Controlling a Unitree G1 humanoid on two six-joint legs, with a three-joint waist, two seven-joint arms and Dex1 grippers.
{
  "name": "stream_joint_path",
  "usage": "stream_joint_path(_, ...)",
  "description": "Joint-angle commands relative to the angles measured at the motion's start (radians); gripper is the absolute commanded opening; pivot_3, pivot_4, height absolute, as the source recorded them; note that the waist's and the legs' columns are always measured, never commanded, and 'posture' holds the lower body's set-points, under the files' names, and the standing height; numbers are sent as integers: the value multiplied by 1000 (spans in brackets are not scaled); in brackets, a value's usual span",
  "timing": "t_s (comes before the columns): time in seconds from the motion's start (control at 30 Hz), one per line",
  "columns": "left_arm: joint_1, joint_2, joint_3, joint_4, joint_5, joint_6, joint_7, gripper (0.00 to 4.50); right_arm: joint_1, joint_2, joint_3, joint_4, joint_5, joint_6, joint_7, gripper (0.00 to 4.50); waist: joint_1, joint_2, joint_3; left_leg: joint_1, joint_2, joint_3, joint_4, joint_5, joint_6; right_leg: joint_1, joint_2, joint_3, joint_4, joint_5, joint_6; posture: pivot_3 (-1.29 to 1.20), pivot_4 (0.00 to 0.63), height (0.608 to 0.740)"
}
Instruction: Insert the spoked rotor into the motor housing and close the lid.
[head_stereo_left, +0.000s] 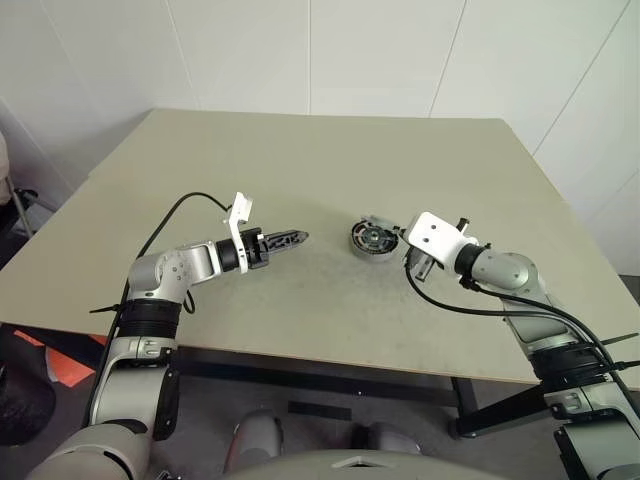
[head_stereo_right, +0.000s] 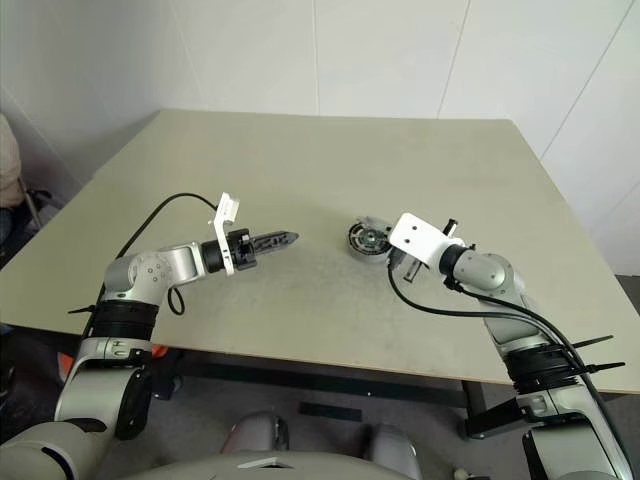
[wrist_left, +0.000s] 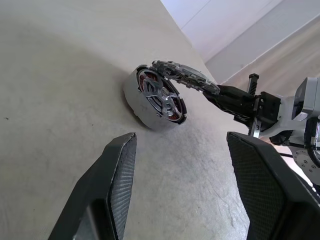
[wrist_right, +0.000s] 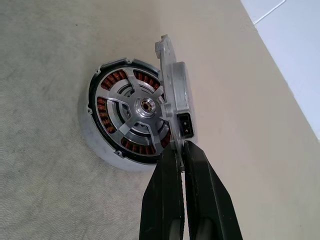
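The motor housing (wrist_right: 95, 135) lies flat on the table, with its coppery windings (wrist_right: 111, 80) showing. The silver spoked rotor (wrist_right: 131, 109) sits inside it. My right gripper (wrist_right: 177, 155) is shut on the edge of the grey lid (wrist_right: 174, 92). It holds the lid tilted up over the side of the housing (head_stereo_left: 370, 241) nearest that gripper, so the lid (wrist_left: 185, 77) leaves the rotor (wrist_left: 162, 97) uncovered. Whether the lid touches the rim is unclear. My left gripper (wrist_left: 192, 165) stands open and empty a short way to the left of the housing, pointing at it.
The beige table (head_stereo_left: 300, 150) runs wide behind and to both sides of the motor, with white walls beyond. The table's front edge (head_stereo_left: 330, 352) lies close below both arms. Black cables (head_stereo_left: 470, 308) trail from the right wrist over the table.
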Motion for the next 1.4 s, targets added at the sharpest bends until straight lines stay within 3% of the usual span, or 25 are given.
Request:
stream_joint_path(0.03,-29,2,8,-14,-2,-15,-2,3028,20,36,119,-71,-44,-6,55,32,-10,0,0,0,0,0,0,0,0,0,0,0,0,0,0,0,0,740)
stream_joint_path(0.3,-18,0,16,-30,-9,-11,7,3028,-15,118,128,1,-85,-2,28,32,-47,-1,-1,1,0,0,0,0,-1,0,0,0,0,-1,0,0,0,740)
stream_joint_path(0.93,5,2,26,-43,-15,-13,25,3028,-4,175,209,288,-271,-163,-111,32,-56,-10,-7,14,1,0,0,2,-3,11,1,0,0,-5,7,0,0,740)
stream_joint_path(1.2,3,3,29,-30,-11,-20,28,3028,-14,188,243,428,-374,-215,-248,32,-78,-16,-11,16,1,-1,-1,1,-3,12,1,0,-1,-5,7,0,0,740)
stream_joint_path(1.4,1,2,27,-25,-11,-23,29,3028,-37,182,288,524,-445,-239,-332,32,-90,-9,-9,35,2,-3,-2,1,-4,24,1,-10,-16,-6,9,0,0,740)
